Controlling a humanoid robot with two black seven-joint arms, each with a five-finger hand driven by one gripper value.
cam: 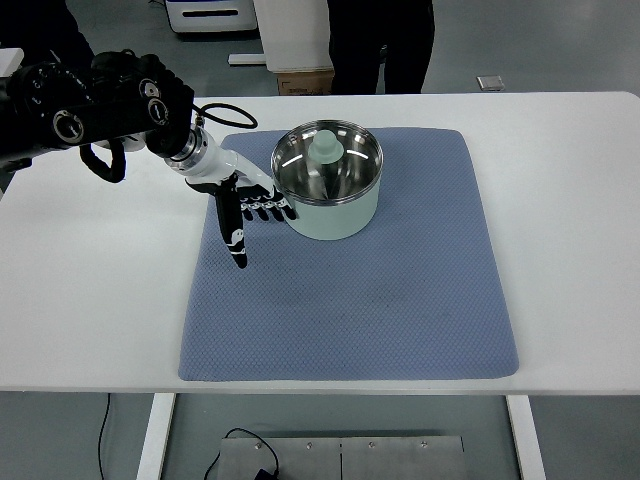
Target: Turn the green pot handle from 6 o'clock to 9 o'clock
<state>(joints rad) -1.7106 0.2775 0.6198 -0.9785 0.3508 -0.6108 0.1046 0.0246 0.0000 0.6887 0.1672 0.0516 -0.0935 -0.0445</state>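
The pale green pot [330, 205] with its shiny steel inside stands on the blue mat [400, 290], near the mat's far edge. A pale green knob shows near the pot's far rim; I cannot tell which way the pot's handle points. My left hand [258, 220], black and white, reaches in from the upper left and lies low on the mat at the pot's left side. Its fingers [270, 209] are spread, with several tips touching or nearly touching the pot's left wall, and one long finger [237, 245] points toward me. It holds nothing.
The mat lies on a white table [90, 300]. A person in dark trousers [380, 45] stands behind the table's far edge, beside a cardboard box [305, 80]. A black cable [225, 115] loops off my left forearm.
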